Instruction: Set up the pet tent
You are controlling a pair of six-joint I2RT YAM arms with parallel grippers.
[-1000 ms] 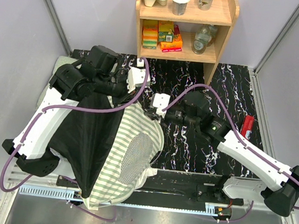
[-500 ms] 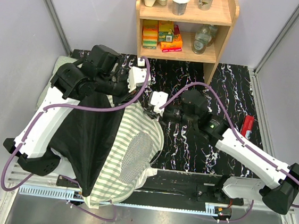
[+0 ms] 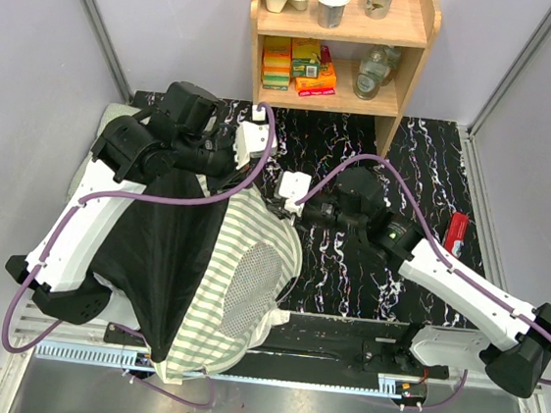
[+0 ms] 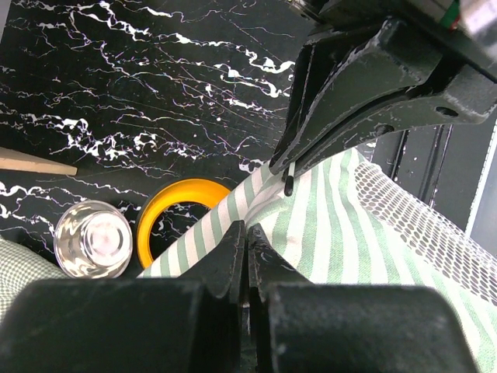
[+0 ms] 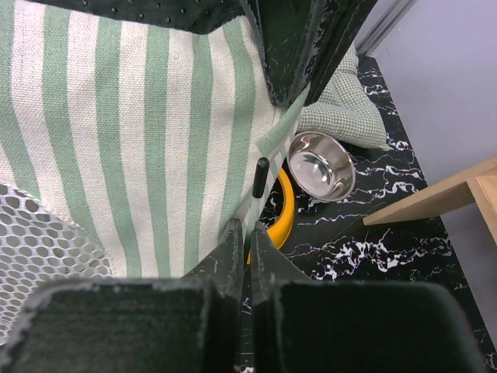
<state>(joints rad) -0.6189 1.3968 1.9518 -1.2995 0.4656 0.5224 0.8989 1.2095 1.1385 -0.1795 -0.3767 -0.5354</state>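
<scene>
Both the left gripper (image 4: 247, 252) and right gripper (image 5: 247, 241) are clamped, apparently pinching the top edge of the sage-green-and-white striped fabric pet tent (image 3: 238, 282), which drapes beneath them toward the near-left of the black marbled table (image 3: 347, 273).

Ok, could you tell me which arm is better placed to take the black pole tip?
Probably the right: the pole tip sits just off the right claw, whereas the left claw pinches striped fabric of the pet tent slightly farther away. Both are shut on it.
</scene>
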